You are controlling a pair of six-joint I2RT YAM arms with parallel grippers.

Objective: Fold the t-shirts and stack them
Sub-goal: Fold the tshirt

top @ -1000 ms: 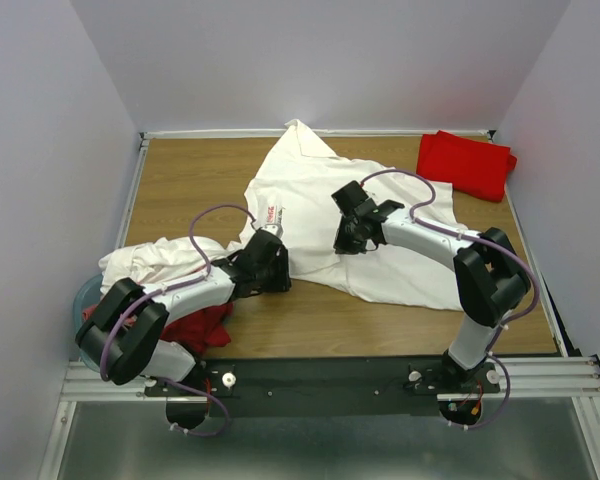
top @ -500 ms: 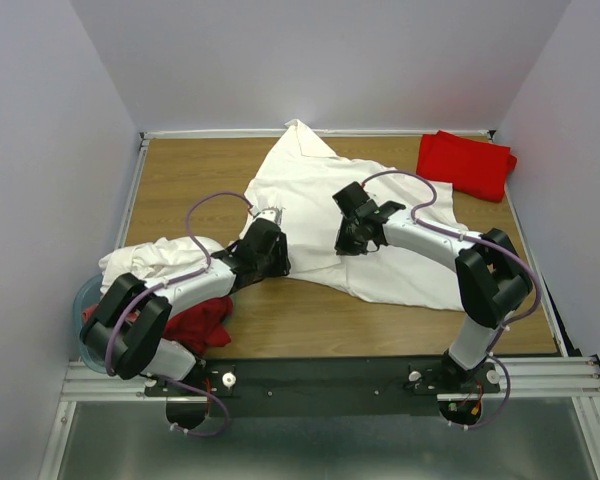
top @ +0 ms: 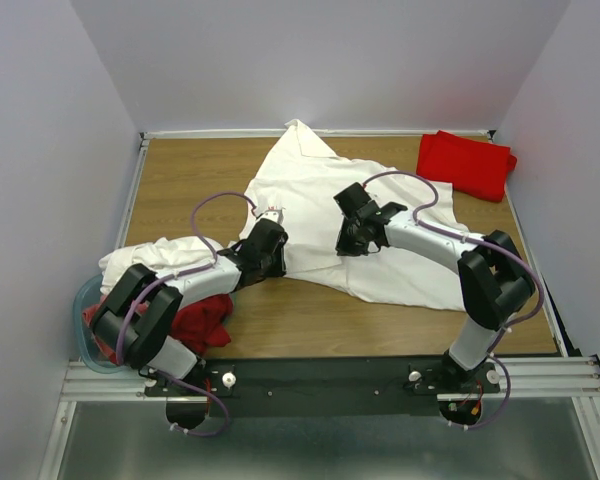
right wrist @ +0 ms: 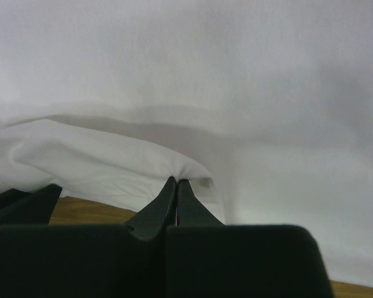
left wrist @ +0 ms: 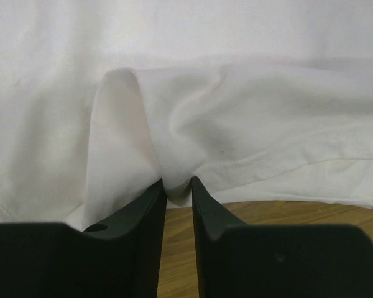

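The left hand [left wrist: 178,184] pinches a fold of the white t-shirt [left wrist: 248,124] on the surface [top: 180,180]. The right hand [right wrist: 176,182], pressed together, pinches its edge.

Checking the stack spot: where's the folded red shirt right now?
In the top view the folded red t-shirt lies at the far right corner of the table, just right of the spread white t-shirt.

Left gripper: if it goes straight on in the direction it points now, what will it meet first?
The white t-shirt. A fold of it lies between the tips of the left gripper, so it would push straight into cloth that rests on the table.
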